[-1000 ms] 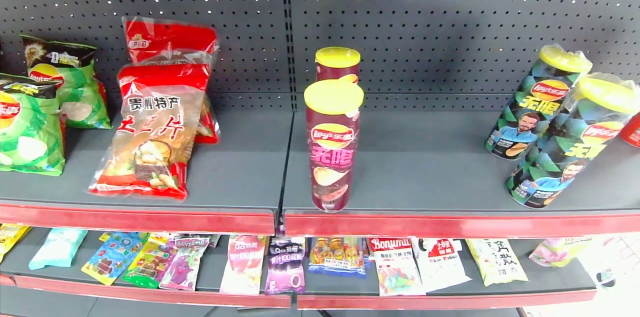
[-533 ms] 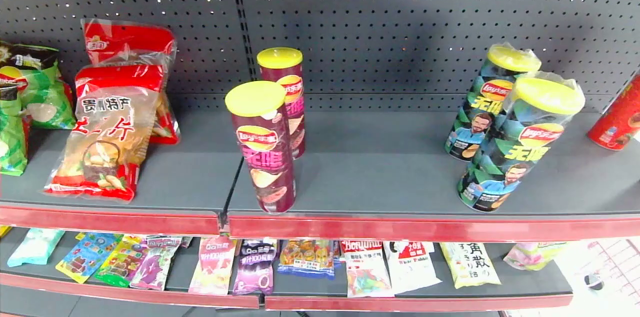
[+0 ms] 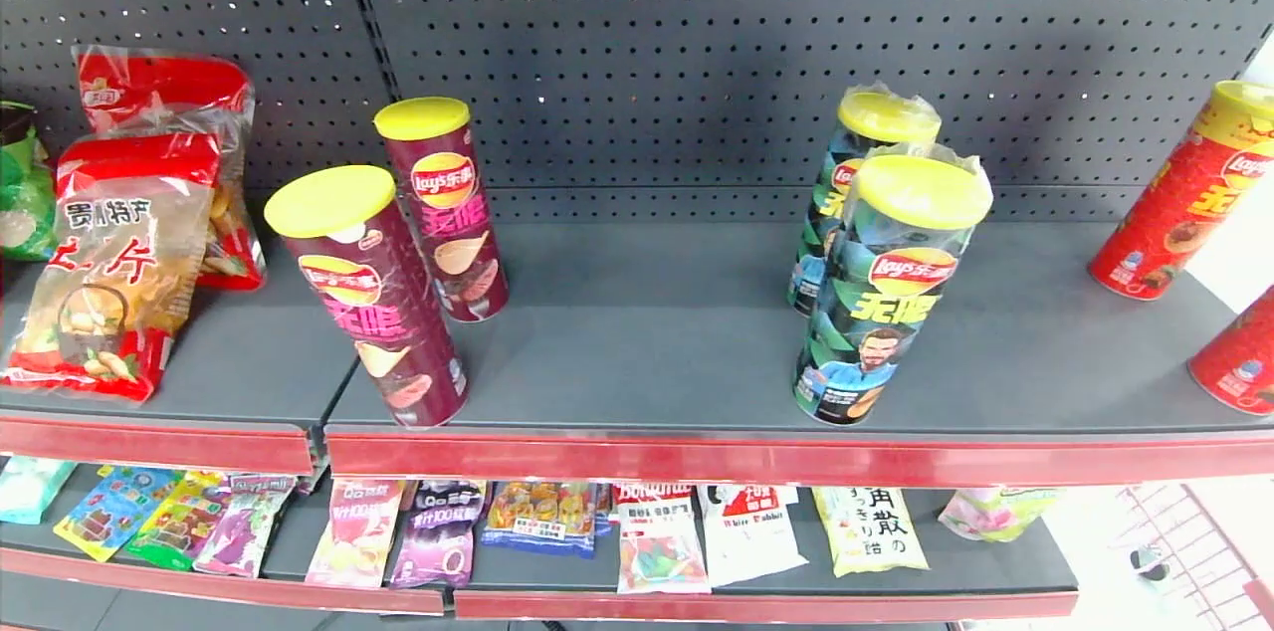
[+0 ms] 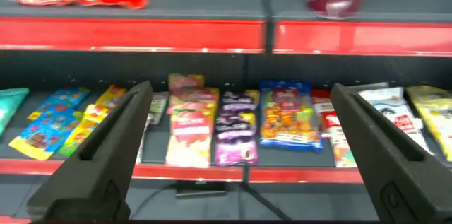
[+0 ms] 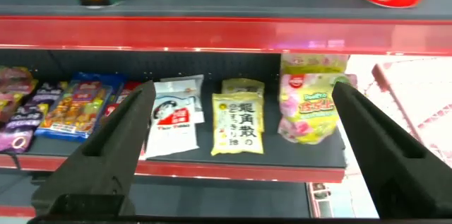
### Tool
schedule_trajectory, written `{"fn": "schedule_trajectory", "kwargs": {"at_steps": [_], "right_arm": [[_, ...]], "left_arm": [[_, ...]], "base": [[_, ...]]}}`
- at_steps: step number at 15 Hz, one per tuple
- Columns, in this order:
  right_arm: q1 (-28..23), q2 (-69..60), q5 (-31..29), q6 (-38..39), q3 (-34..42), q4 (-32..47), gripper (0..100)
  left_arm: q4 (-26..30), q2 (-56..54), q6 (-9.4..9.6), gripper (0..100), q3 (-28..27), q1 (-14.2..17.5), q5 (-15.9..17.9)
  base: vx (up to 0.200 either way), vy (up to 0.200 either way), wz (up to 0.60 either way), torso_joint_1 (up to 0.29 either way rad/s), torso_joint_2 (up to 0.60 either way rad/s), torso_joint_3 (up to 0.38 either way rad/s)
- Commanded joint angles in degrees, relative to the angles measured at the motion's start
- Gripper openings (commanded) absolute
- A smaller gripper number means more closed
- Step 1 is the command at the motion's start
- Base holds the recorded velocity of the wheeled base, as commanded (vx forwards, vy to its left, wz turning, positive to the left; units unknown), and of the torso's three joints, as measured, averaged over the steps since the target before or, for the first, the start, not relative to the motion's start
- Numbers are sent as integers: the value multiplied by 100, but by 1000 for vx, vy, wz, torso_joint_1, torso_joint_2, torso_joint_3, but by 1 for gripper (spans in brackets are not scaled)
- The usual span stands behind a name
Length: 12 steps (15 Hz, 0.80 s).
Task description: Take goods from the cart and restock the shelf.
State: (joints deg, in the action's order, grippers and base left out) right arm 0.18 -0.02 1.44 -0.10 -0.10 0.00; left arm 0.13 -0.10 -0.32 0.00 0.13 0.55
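- Head view: the upper shelf board [image 3: 697,352], dark grey metal with a red front strip, stands before a dark perforated back panel [image 3: 697,34].
- On its left part stand two maroon tube cans with yellow lids, one near the front edge [image 3: 373,303] and one behind it near the panel [image 3: 448,213]. Both are upright and apart from each other.
- Right of the middle stand two green-and-black tube cans with yellow lids, wrapped in clear film. The front one [image 3: 886,293] partly hides the back one [image 3: 821,213].
- At the far right are two red tube cans, one at the back [image 3: 1174,203] and one at the front edge [image 3: 1234,357].
- At the far left two red-and-clear plastic snack bags lean, the front one [image 3: 109,263] before the back one [image 3: 169,104].
- The lower shelf board [image 3: 995,566] holds a row of small flat sweet packets [image 3: 657,541].
- Left wrist view: the left gripper [image 4: 244,160] is held level before the lower shelf board. Its dark fingers [image 4: 106,160] are spread wide and hold nothing. The packets lie beyond them, and the bottom of a maroon can is above.
- Right wrist view: the right gripper [image 5: 244,160] has the same level pose, facing the right end of the lower shelf board. Its fingers [image 5: 381,153] are wide apart and empty. A yellow packet [image 5: 238,124] and a pink-and-green packet [image 5: 311,97] lie beyond them.
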Motion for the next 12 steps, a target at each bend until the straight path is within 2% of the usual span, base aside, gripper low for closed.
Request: {"fn": "schedule_trajectory", "kwargs": {"at_steps": [1, 4, 12], "right_arm": [[-1, 2, 14, 1, 1, -9, 100], [-1, 2, 14, -8, 1, -9, 100], [-1, 2, 6, -8, 1, -9, 100]], "left_arm": [[4, 10, -3, 100, 0, -5, -2], [4, 10, -3, 100, 0, -5, -2], [4, 10, -3, 100, 0, -5, -2]], "base": [[0, 0, -600, 7, 7, -2], [0, 0, -600, 5, 1, 1], [0, 0, 0, 0, 0, 0]]}}
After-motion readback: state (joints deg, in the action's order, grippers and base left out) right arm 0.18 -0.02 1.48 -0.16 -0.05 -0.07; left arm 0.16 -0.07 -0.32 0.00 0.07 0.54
